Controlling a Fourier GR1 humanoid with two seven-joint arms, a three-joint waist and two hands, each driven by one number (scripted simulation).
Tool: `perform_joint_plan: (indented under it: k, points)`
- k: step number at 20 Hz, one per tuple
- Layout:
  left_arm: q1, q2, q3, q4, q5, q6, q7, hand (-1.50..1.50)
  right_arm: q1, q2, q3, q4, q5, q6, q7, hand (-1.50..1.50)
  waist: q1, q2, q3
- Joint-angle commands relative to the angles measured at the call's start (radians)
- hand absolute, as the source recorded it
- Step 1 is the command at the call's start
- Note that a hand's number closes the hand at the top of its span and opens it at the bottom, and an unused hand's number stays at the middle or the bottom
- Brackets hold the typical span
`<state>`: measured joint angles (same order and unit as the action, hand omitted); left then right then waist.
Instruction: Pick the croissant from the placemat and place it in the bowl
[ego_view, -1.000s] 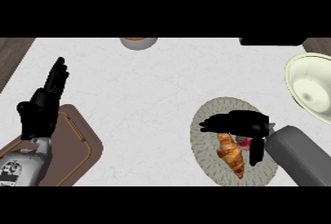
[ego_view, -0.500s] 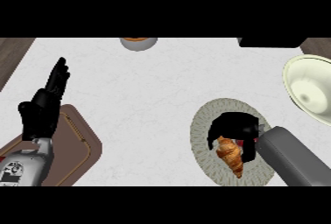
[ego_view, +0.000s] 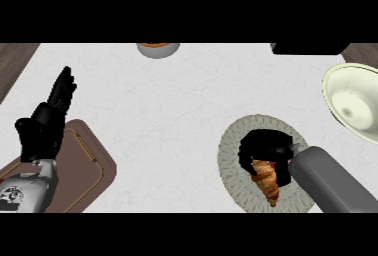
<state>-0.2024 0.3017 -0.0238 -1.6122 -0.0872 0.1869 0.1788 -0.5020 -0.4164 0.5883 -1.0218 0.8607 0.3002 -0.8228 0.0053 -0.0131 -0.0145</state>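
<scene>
The right hand (ego_view: 264, 147) is curled over the far end of the croissant (ego_view: 266, 181) on the round placemat (ego_view: 235, 170), grasping it; the bowl (ego_view: 353, 100) sits far right. The left hand (ego_view: 46, 125) rests open at left.

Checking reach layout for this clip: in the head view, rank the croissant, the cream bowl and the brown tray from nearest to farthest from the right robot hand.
1. croissant: under the right robot hand, on the placemat.
2. cream bowl: up at the right edge.
3. brown tray: far left, by the left robot hand.
</scene>
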Motion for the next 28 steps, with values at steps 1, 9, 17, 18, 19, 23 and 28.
perform_joint_plan:
  k: [1, 9, 17, 18, 19, 23, 28]
  points:
    - [-0.044, 0.001, 0.014, -0.004, -0.006, 0.002, 0.043, 0.0, 0.138, 0.062, 0.009, -0.037, 0.008, -0.055, 0.059, 1.5, -0.015, 0.011, 0.015]
    - [0.06, 0.025, 0.053, -0.051, 0.0, 0.02, 0.044, 0.0, 0.543, -0.057, -0.041, -0.417, 0.004, -0.141, 0.338, 1.5, -0.109, -0.018, 0.012]
    - [0.083, 0.013, 0.059, -0.043, 0.0, 0.025, 0.017, 0.0, 0.857, -0.097, -0.228, -0.881, -0.286, -0.154, 0.362, 1.5, -0.106, -0.005, 0.011]
    - [0.08, 0.026, 0.074, -0.047, 0.0, 0.027, 0.029, 0.0, 0.905, -0.104, -0.25, -0.95, -0.315, -0.164, 0.367, 1.5, -0.108, -0.007, 0.011]
    - [0.08, 0.03, 0.075, -0.018, 0.004, 0.012, -0.009, 0.0, 0.947, -0.107, -0.291, -0.98, -0.358, -0.179, 0.362, 1.5, -0.111, -0.002, 0.011]
    - [0.065, 0.001, 0.048, -0.035, -0.005, 0.02, -0.012, 0.0, 1.04, -0.17, -0.514, -1.17, -0.484, -0.172, 0.459, 1.5, -0.075, 0.004, 0.012]
    - [0.048, -0.01, 0.019, -0.031, -0.019, -0.005, -0.021, 0.0, 1.062, -0.167, -0.737, -1.211, -0.682, -0.128, 0.531, 1.5, -0.026, 0.012, 0.014]
